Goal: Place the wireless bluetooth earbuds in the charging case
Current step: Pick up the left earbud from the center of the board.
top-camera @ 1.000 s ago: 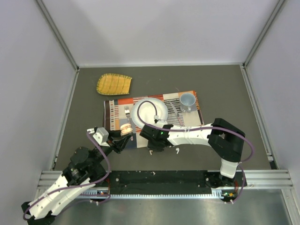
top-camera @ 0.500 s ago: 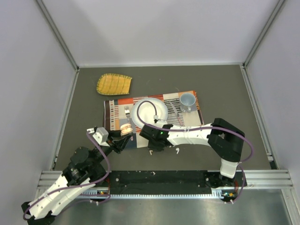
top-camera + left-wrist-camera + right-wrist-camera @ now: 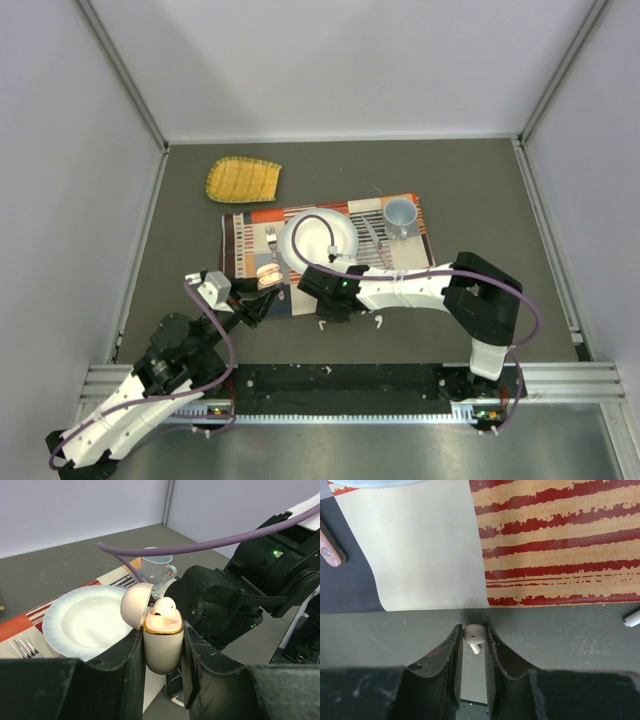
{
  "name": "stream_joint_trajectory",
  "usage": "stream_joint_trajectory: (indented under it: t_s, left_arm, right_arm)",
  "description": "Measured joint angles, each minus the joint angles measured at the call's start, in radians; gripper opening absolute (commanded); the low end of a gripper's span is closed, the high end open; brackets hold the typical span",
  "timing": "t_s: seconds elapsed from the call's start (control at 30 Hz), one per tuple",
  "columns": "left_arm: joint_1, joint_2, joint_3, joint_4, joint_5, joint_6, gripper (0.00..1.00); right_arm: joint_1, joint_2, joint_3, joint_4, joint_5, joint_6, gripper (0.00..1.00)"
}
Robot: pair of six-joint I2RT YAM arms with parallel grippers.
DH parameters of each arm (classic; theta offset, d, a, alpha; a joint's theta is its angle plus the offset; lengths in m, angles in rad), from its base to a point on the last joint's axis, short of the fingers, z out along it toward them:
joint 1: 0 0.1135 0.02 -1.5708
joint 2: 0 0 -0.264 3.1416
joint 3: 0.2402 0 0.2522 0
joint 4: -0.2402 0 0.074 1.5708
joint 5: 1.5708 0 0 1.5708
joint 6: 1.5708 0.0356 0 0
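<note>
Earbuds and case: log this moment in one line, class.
left gripper: holds open charging case, no earbud seated | right gripper: astride one earbud, grip unclear

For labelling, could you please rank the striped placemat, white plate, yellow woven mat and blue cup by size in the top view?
striped placemat
round white plate and yellow woven mat, about alike
pale blue cup

The left arm [image 3: 160,375] slants up toward centre, left gripper [image 3: 162,635] clamped on the charging case [image 3: 161,655]. The right arm [image 3: 420,287] folds leftwards, right gripper [image 3: 474,639] pointing down at the desk [image 3: 560,645], jaws nipped on an earbud [image 3: 473,631]
</note>
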Motion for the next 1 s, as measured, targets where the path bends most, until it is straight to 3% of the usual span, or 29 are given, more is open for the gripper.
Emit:
stream_joint_trajectory:
  t_s: [0.37,0.57,1.0]
  left_arm:
    - [0.000,0.000,0.000,0.000,-0.003,-0.006,0.00]
    - [0.000,0.000,0.000,0.001,-0.003,-0.014,0.00]
    - [0.000,0.000,-0.026,0.044,-0.003,-0.026,0.00]
  right_arm:
    - [0.000,-0.001,0.000,0.000,0.008,0.000,0.03]
    - [0.000,-0.031,-0.026,-0.015,0.072,0.000,0.02]
    - [0.000,-0.039,-0.034,-0.050,0.101,-0.021,0.14]
